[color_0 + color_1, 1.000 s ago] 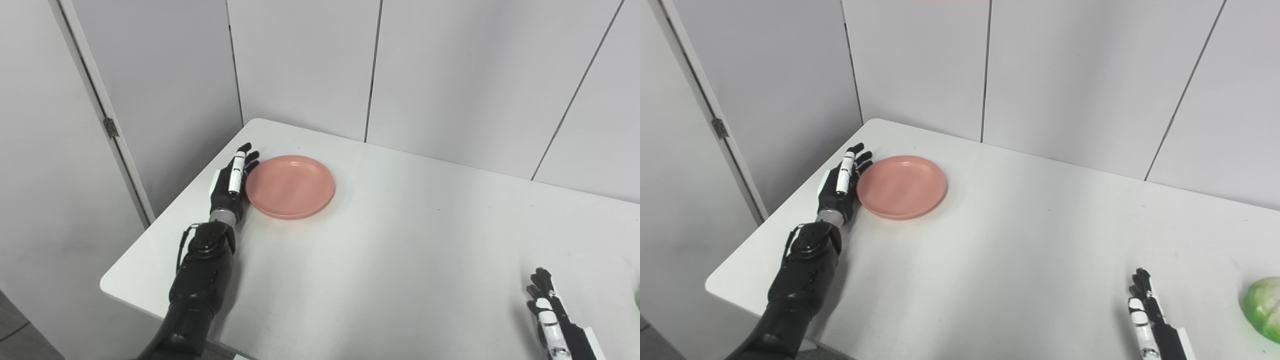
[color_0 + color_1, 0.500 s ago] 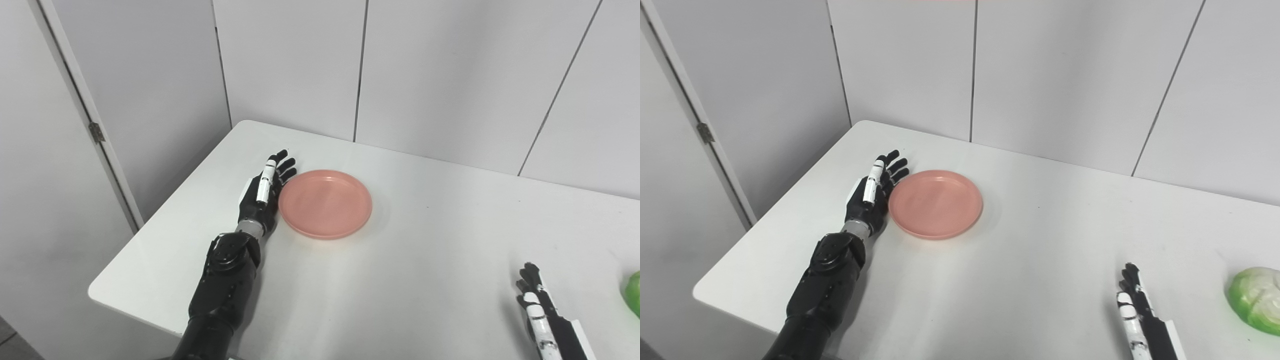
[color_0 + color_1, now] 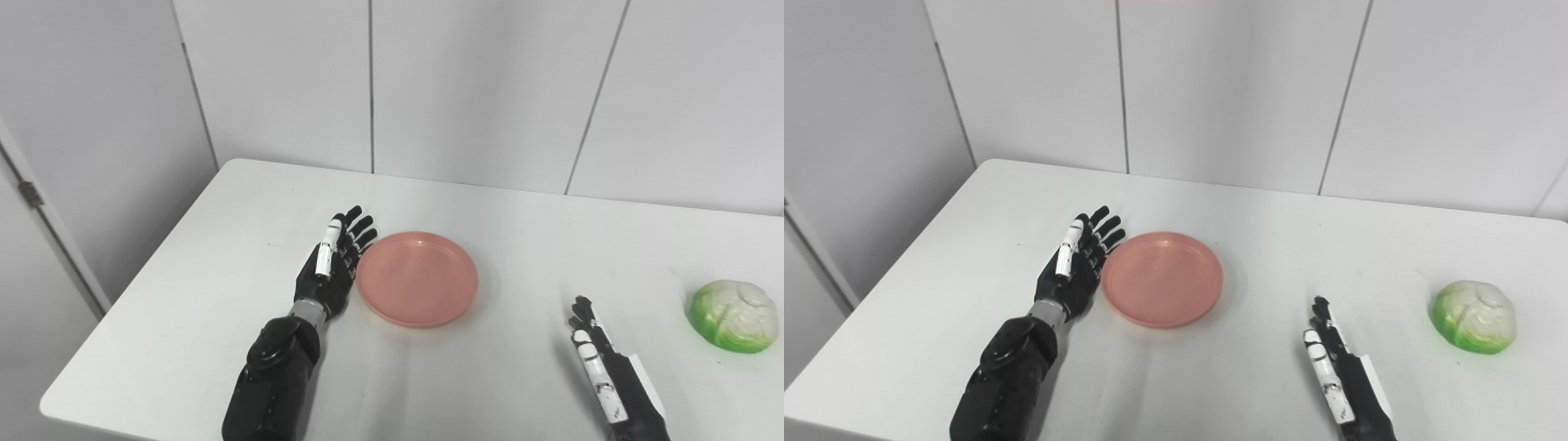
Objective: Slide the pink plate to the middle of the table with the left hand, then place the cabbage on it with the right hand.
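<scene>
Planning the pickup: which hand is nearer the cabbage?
Right. The right hand lies just left of the cabbage; the left hand sits left of the pink plate.

White table (image 3: 202,257) w/ rounded corners; grey panel walls (image 3: 478,86) behind.

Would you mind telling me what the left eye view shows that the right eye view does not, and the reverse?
Only the left eye view shows the door hinge at the far left. Only the right eye view shows the far right corner of the table. Both show the pink plate with the open left hand at its left rim, the open right hand near the front edge, and the cabbage lying apart on the right.
</scene>
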